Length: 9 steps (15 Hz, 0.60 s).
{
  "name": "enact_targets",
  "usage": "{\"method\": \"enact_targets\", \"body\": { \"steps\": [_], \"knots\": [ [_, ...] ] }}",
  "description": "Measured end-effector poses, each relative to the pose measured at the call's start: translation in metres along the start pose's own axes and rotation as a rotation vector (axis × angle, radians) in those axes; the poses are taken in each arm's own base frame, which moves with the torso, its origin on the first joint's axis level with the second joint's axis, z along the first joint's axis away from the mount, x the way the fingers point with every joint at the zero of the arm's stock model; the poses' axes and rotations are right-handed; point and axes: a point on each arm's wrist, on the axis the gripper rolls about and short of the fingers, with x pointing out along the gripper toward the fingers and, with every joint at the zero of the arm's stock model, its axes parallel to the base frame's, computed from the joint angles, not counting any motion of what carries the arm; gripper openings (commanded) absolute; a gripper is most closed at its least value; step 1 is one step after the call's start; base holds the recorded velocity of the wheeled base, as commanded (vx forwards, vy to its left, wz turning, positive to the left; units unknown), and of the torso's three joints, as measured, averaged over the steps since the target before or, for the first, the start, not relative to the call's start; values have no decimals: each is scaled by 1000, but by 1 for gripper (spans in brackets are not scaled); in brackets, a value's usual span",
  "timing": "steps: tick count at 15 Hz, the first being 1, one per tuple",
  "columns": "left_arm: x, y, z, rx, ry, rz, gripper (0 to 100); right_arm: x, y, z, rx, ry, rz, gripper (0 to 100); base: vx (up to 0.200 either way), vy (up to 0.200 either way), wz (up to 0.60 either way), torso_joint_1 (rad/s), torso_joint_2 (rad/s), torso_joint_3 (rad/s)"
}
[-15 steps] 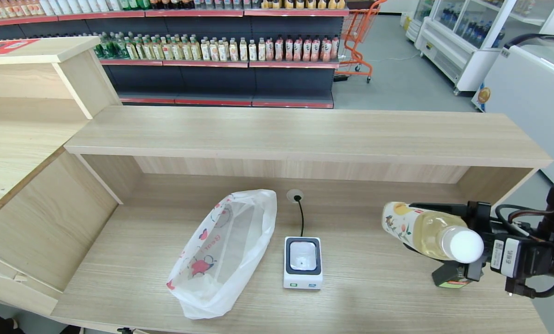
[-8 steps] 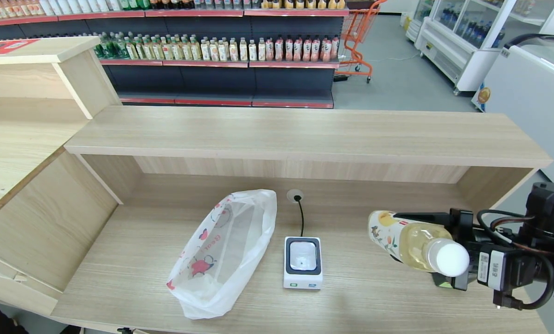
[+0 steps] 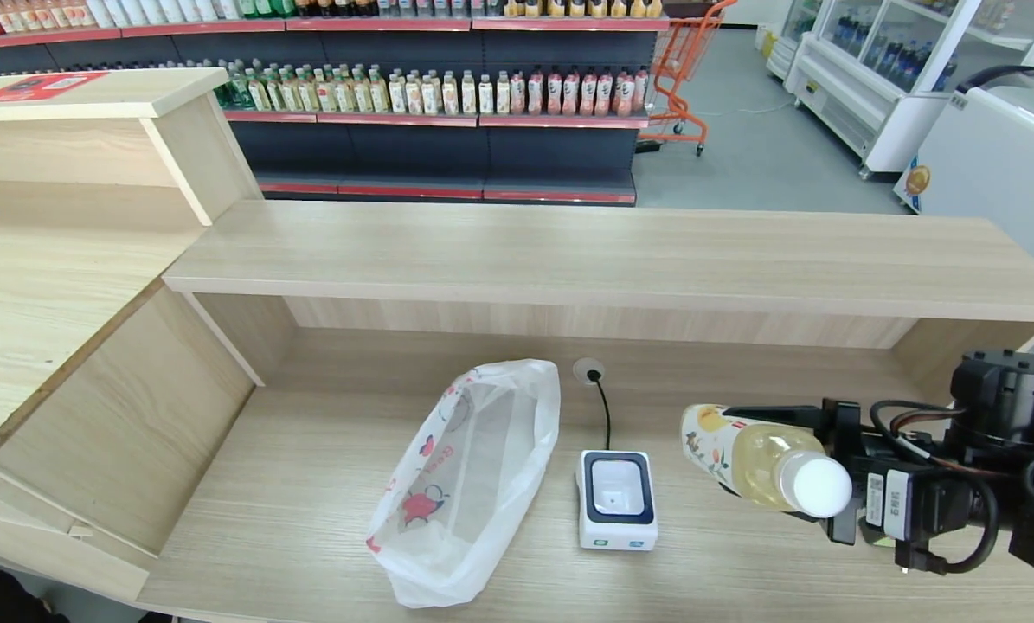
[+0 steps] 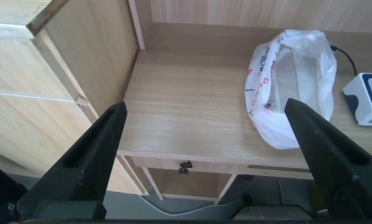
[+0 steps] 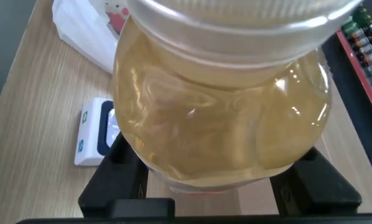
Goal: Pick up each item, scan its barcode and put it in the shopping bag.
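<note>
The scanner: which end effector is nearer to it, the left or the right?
Right. The right end effector, shut on the bottle, is just right of the scanner. The left end effector is farther off, with the shopping bag between it and the scanner.

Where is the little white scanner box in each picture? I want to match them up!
Head view: the scanner sits on the counter between the shopping bag and the held bottle.
Left wrist view: the scanner is cut off by the picture's edge, just past the shopping bag.
Right wrist view: the scanner peeks out beside the bottle.
Shared landmark: the shopping bag, next to the scanner every time.
</note>
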Motion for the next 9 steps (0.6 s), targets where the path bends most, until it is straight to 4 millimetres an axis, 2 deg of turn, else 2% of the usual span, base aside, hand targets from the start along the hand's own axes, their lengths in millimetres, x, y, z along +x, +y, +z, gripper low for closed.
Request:
{"method": "enact_targets", "body": {
  "steps": [9],
  "knots": [
    [0, 0, 0, 1, 0, -1, 100, 15, 22, -35, 49, 21, 67, 0, 0, 0, 0, 0, 0, 0]
  ]
}}
